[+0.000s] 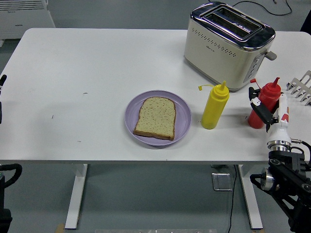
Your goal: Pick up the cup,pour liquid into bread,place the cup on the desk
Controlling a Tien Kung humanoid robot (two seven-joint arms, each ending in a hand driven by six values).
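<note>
A red squeeze bottle stands in for the cup at the table's right, leaning a little to the right. My right hand comes up from the lower right and its black fingers wrap around the bottle's body. A slice of bread lies on a purple plate at the table's middle, well left of the hand. A small part of my left arm shows at the left edge.
A yellow squeeze bottle stands between the plate and the red bottle. A cream and chrome toaster sits behind them at the back right. A grey rack pokes in at the right edge.
</note>
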